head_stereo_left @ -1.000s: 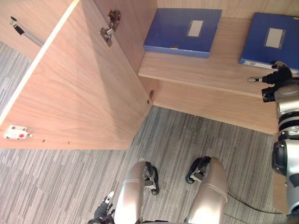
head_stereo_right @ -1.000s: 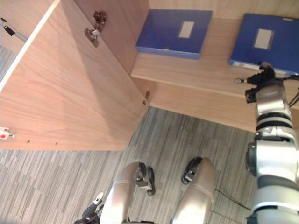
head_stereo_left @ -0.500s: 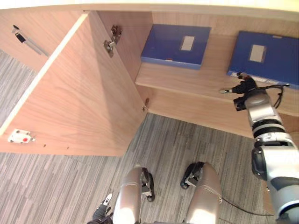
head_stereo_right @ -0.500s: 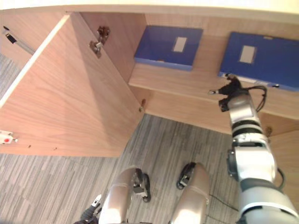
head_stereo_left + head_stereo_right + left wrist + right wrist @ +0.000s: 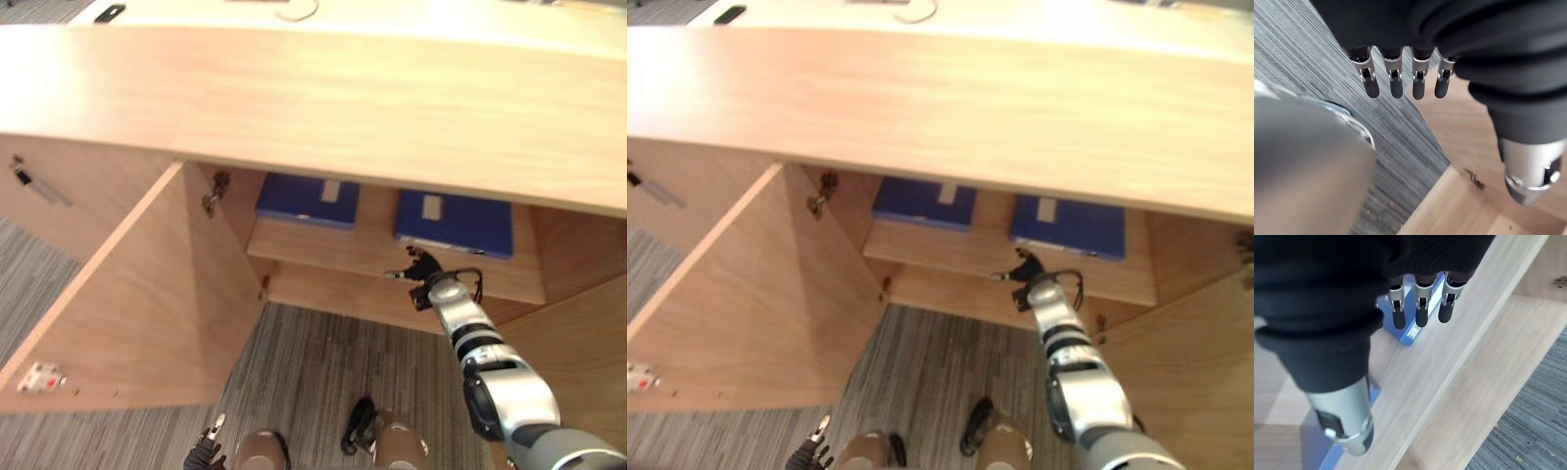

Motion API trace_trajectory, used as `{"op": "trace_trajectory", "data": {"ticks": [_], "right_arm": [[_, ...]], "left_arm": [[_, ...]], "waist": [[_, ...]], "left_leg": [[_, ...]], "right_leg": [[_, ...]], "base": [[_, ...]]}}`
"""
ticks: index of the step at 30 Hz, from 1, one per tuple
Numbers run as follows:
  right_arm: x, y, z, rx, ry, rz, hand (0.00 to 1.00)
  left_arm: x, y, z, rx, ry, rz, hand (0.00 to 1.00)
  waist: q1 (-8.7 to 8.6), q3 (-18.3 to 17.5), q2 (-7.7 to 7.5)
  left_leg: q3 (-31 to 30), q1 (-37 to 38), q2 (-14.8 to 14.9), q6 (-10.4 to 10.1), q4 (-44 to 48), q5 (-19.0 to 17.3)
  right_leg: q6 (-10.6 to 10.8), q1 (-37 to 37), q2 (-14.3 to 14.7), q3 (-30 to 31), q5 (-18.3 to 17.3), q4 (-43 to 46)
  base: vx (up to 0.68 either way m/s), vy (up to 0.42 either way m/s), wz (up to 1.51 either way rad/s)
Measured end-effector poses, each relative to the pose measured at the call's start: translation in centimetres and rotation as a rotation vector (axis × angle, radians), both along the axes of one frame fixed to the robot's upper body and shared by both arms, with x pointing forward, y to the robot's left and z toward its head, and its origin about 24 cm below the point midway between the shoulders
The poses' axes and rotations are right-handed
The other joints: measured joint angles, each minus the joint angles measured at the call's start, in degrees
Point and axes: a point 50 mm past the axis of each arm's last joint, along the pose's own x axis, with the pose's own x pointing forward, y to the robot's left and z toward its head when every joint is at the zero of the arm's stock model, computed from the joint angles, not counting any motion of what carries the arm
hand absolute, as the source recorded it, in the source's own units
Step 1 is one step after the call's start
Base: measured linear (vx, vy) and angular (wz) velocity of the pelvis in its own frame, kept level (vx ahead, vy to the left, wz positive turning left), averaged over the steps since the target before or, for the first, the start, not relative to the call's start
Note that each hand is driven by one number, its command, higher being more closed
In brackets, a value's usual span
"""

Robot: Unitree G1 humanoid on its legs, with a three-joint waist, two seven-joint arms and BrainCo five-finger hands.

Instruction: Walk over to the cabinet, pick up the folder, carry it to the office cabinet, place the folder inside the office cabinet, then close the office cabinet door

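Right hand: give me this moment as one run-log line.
right hand: open, over shelf, by right folder | left hand: open, low | left folder: on shelf | cabinet door: open

Brightly lit from overhead. Glaring pale, almost white, across the far part of the cabinet top (image 5: pixel 323 98). Dimmer beneath that top: soft shade over the shelf (image 5: pixel 333 262), the left blue folder (image 5: pixel 306 199) and the right blue folder (image 5: pixel 456 223), deepest toward the back. Warm and even on the inner face of the open door (image 5: pixel 127 304), darker toward its hinged edge. Flat, even light on the grey carpet (image 5: pixel 313 357). Near-black on the ribbed cover of the right hand (image 5: pixel 1327 298), with small bright highlights on its silver fingers (image 5: pixel 1417 293).
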Motion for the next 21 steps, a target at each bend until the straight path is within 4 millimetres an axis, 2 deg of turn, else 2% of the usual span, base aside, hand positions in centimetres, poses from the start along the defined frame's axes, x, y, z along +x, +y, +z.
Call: {"op": "trace_trajectory", "data": {"ticks": [1, 2, 3, 4, 5, 6, 8, 11, 15, 17, 21], "right_arm": [[-1.3, 0.2, -1.9, 0.045, 0.061, -0.034, 0.00], [-1.9, 0.2, -2.7, 0.071, 0.089, -0.055, 0.00], [-3.0, 0.4, -4.0, 0.121, 0.123, -0.086, 0.00], [-4.2, 1.3, -5.3, 0.178, 0.154, -0.110, 0.00], [-4.9, 1.9, -6.1, 0.225, 0.173, -0.131, 0.00], [-6.4, 2.7, -7.5, 0.303, 0.212, -0.185, 0.00], [-9.4, 3.9, -9.8, 0.415, 0.278, -0.269, 0.00], [-12.1, 4.5, -11.2, 0.492, 0.285, -0.347, 0.00], [-15.3, 3.1, -12.2, 0.480, 0.272, -0.439, 0.00], [-17.5, 2.3, -12.8, 0.451, 0.289, -0.492, 0.00], [-20.1, 1.4, -13.4, 0.431, 0.311, -0.576, 0.00]], "left_arm": [[0.8, 0.0, 0.2, 0.017, -0.012, -0.032, 0.00], [1.0, 0.1, 0.2, 0.028, -0.010, -0.045, 0.00], [1.3, 0.0, 0.3, 0.042, -0.009, -0.069, 0.00], [1.5, 0.1, 0.2, 0.054, 0.001, -0.085, 0.00], [1.5, 0.2, 0.2, 0.066, 0.012, -0.099, 0.00], [1.9, 0.4, 0.2, 0.083, 0.028, -0.119, 0.00], [2.4, 0.3, 0.3, 0.108, 0.037, -0.161, 0.00], [2.6, 0.4, 0.4, 0.149, 0.049, -0.208, 0.00], [2.0, 0.1, 0.0, 0.171, 0.089, -0.230, 0.00], [1.7, -0.1, -0.1, 0.178, 0.107, -0.242, 0.00], [1.4, -0.3, -0.3, 0.190, 0.129, -0.286, 0.00]], "waist": [[0.10, -0.27, -1.93], [0.10, -1.05, -1.86], [-0.39, -1.73, -1.27], [-0.37, -2.35, -2.46], [-1.01, -2.72, -3.16], [-1.26, -3.09, -4.01], [-1.68, -3.31, -4.42], [-1.82, -3.45, -4.50], [-2.67, -3.80, -4.46], [-3.72, -4.19, -4.32], [-4.50, -4.46, -3.96]], "left_leg": [[-1.87, 0.35, -1.72, 0.89, -2.33, 0.25], [-2.87, 1.60, -2.80, 1.48, -7.81, 1.08], [-3.24, 3.85, -2.90, 0.69, -16.17, 6.96], [-1.91, 5.37, -3.67, 0.46, -19.13, 8.40], [-1.79, 5.28, -4.19, 0.47, -19.53, 8.58], [-1.26, 5.34, -4.75, 0.48, -19.59, 8.58], [-0.75, 6.81, -5.18, 0.52, -19.80, 8.52], [1.54, 8.58, -5.05, 0.46, -20.25, 7.82], [5.00, 10.28, -4.52, -0.22, -20.11, 6.27], [7.38, 11.87, -4.12, -0.63, -20.11, 5.58], [10.51, 14.11, -3.79, -0.85, -19.92, 4.97]], "right_leg": [[-0.14, 2.85, 0.38, 0.90, 3.33, -6.25], [0.11, 3.79, 0.88, 1.49, 5.00, -9.08], [0.68, 5.81, 2.82, 2.19, 8.00, -14.60], [1.51, 7.07, 3.66, 4.04, 10.97, -19.68], [1.65, 7.62, 3.65, 4.56, 11.95, -21.81], [1.67, 8.01, 3.45, 5.07, 13.06, -23.32], [1.76, 8.98, 3.26, 6.41, 13.25, -23.55], [1.80, 9.16, 3.67, 9.32, 13.43, -23.62], [1.97, 9.11, 4.79, 13.05, 13.35, -23.66], [1.90, 9.17, 5.78, 15.57, 13.42, -23.67], [1.24, 9.32, 7.45, 19.43, 14.21, -23.66]], "base": [[0.08, 0.022, -0.34], [0.02, 0.021, -0.45], [-0.02, 0.049, -0.62], [-0.01, 0.045, -0.52], [-0.06, 0.075, -0.39], [-0.06, 0.046, -0.12], [-0.08, 0.051, -0.18], [-0.09, 0.021, -0.42], [-0.08, -0.006, -0.52], [-0.04, -0.013, -0.61], [0.00, 0.007, -0.57]]}}
